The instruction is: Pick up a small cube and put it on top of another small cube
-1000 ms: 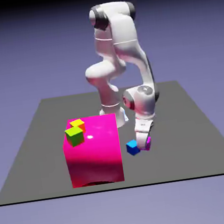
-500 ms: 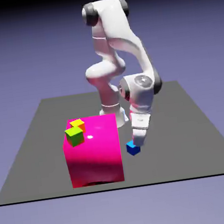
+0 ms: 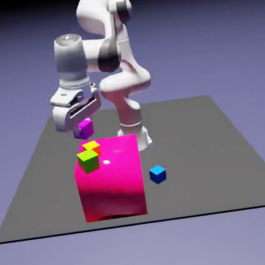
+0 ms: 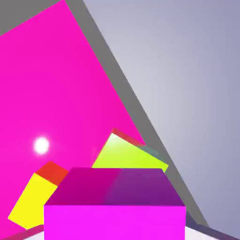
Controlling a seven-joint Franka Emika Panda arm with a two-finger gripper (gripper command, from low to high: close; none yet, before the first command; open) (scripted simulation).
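The small magenta-purple cube [image 3: 86, 129] hangs in the air, and my gripper [image 3: 83, 125] is shut on it. It is just above the back left corner of the big glossy pink block [image 3: 110, 176]. Two small cubes sit on that corner: a green one [image 3: 88, 160] and a yellow one with orange sides [image 3: 92, 146], touching each other. In the hand view the held cube [image 4: 115, 201] fills the bottom and hides my fingertips. Beyond it lie the green cube [image 4: 130, 154] and the yellow cube [image 4: 32, 200] on the pink block's top [image 4: 56, 93].
A small blue cube [image 3: 157, 174] rests on the grey table [image 3: 220, 146], to the exterior view's right of the pink block. The arm's base [image 3: 132, 132] stands behind the block.
The arm rose from the table beside the blue cube and swung to the exterior view's left, carrying the magenta-purple cube up over the pink block's back left corner. The blue cube stayed put.
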